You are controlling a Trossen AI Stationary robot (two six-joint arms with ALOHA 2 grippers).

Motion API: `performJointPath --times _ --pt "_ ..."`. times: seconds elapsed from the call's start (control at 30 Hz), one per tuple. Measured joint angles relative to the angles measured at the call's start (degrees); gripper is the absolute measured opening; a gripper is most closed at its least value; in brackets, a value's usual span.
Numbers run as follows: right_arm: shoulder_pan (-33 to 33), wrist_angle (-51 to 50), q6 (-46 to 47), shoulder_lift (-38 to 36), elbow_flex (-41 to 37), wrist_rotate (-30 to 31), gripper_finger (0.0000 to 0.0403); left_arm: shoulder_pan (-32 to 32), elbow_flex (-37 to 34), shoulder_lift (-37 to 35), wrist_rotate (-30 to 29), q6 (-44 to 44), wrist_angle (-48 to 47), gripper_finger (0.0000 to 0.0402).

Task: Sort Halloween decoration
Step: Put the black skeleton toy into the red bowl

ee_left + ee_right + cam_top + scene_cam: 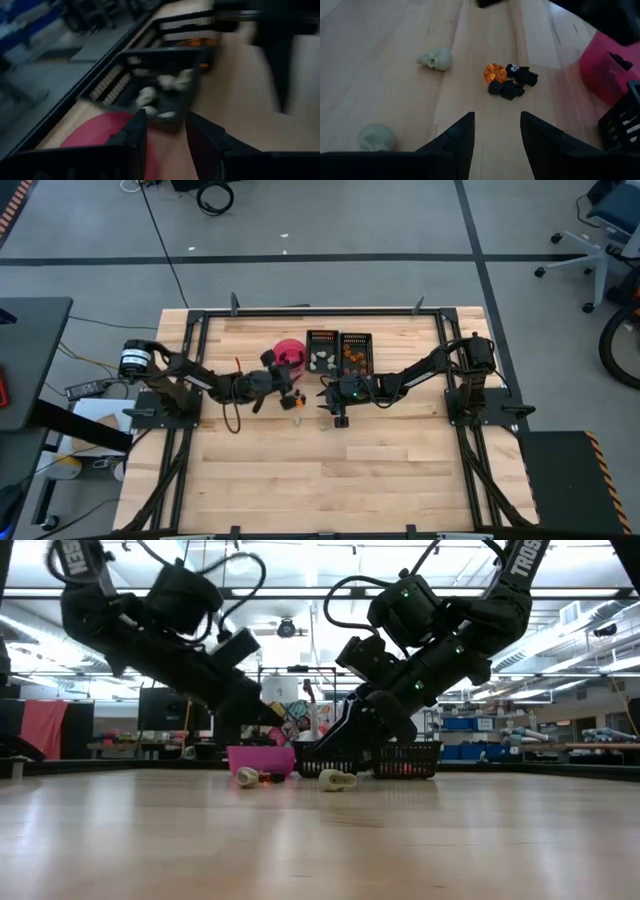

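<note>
Both arms reach inward and angle down toward the middle of the surface point(300, 480). The left gripper point(165, 132) hangs above the pink bowl point(100, 131), just beside the nearer tray point(150, 80); its fingers stand apart and empty. The right gripper point(496, 131) hovers low, fingers apart, aimed at loose trinkets: two pale skulls point(436, 59), an orange piece point(495, 73) touching two black pieces point(512, 82). The tray contents are blurred; pale pieces point(165, 82) show inside.
</note>
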Motion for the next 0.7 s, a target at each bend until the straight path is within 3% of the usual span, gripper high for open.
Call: performJointPath --times 0.1,0.33,0.47,0.7 --pt "0.00 0.06 -0.22 0.00 0.02 0.00 0.0162 -2.57 0.00 -0.04 1.64 1.33 -1.38 0.0105" --pt "0.00 -0.35 -0.39 0.00 0.01 0.00 0.0162 -3.66 -0.02 -0.04 14.58 -9.74 -9.29 0.0105" --pt "0.00 -0.56 -0.39 0.00 0.01 0.00 0.0162 -3.67 -0.02 -0.02 20.40 -11.85 -10.95 0.0105" --pt "0.00 -0.58 0.30 0.00 0.02 0.02 0.0162 -3.60 -0.02 -0.02 21.90 -12.19 -11.60 0.0105"
